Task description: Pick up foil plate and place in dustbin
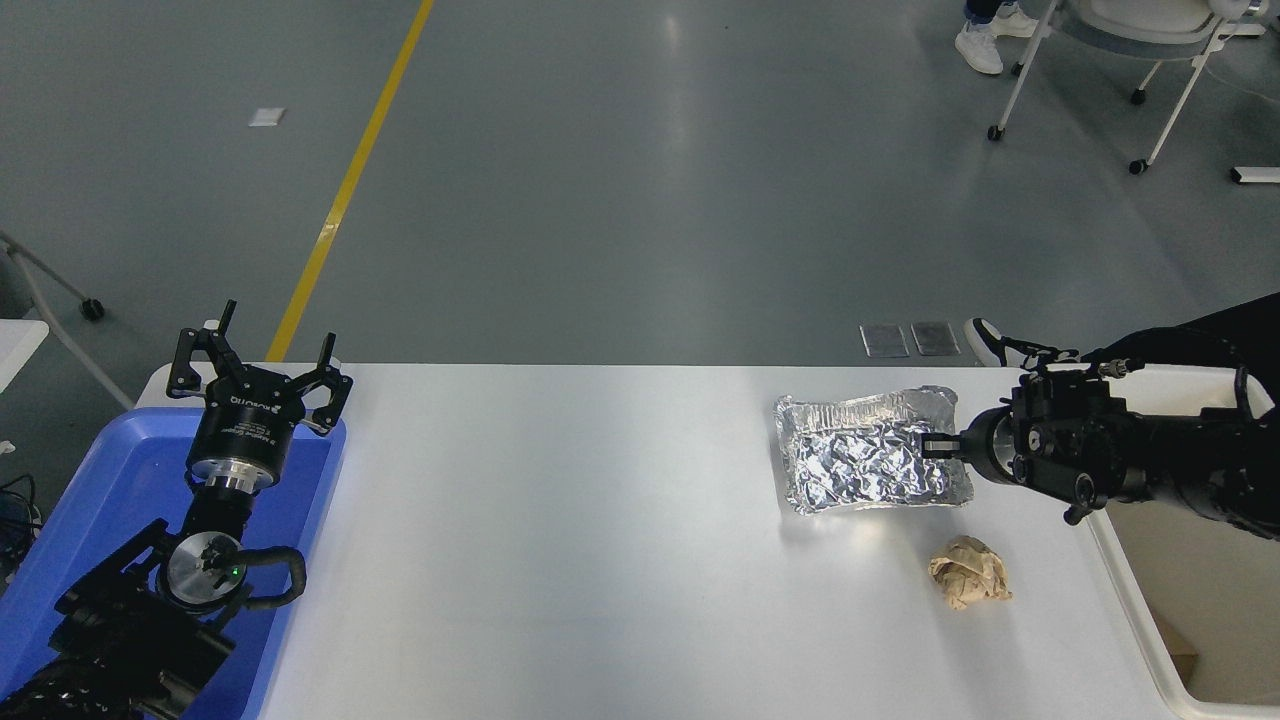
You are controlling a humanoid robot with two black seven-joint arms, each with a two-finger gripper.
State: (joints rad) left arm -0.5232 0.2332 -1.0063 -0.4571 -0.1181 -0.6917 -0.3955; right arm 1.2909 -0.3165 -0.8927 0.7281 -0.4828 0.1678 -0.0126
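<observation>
The foil plate is shiny, crinkled and silver, and lies on the white table at the right. My right gripper comes in from the right edge and is shut on the plate's right rim. The dustbin, cream-white with a thick rim, stands at the table's right end, partly hidden behind my right arm. My left gripper is parked open over the blue tray at the lower left.
A small crumpled brown paper ball lies on the table in front of the plate. A shallow blue tray sits at the left end. A person's shoe shows beyond the table's far edge. A wheeled chair stands at top right.
</observation>
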